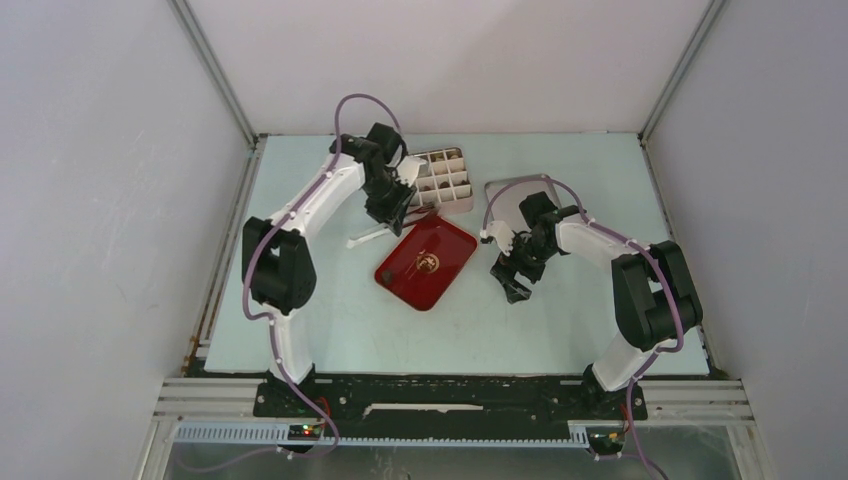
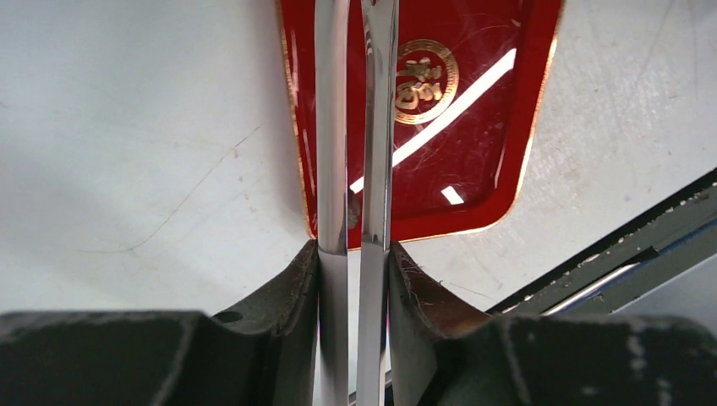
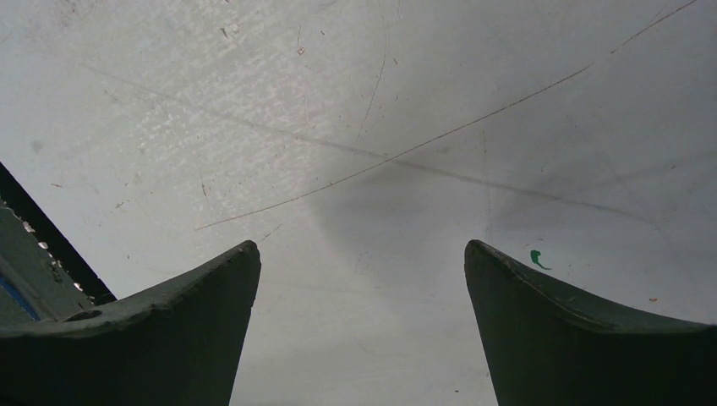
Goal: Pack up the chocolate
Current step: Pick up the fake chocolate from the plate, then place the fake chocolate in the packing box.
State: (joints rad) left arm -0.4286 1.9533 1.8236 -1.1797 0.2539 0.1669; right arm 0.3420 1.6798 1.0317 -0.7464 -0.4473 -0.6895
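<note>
Pale table (image 1: 330,320): left claw (image 2: 353,250) tight on steel tongs (image 2: 331,127) over red tray (image 2: 486,169), right claw (image 3: 359,250) wide, compartment box (image 1: 452,206) behind.

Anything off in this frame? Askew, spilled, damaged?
No spill visible. The red tray lies diagonal to the table edges, unlike the divided box. The table is scratched, with a green mark near the right gripper. The left gripper holds tongs over the tray.
</note>
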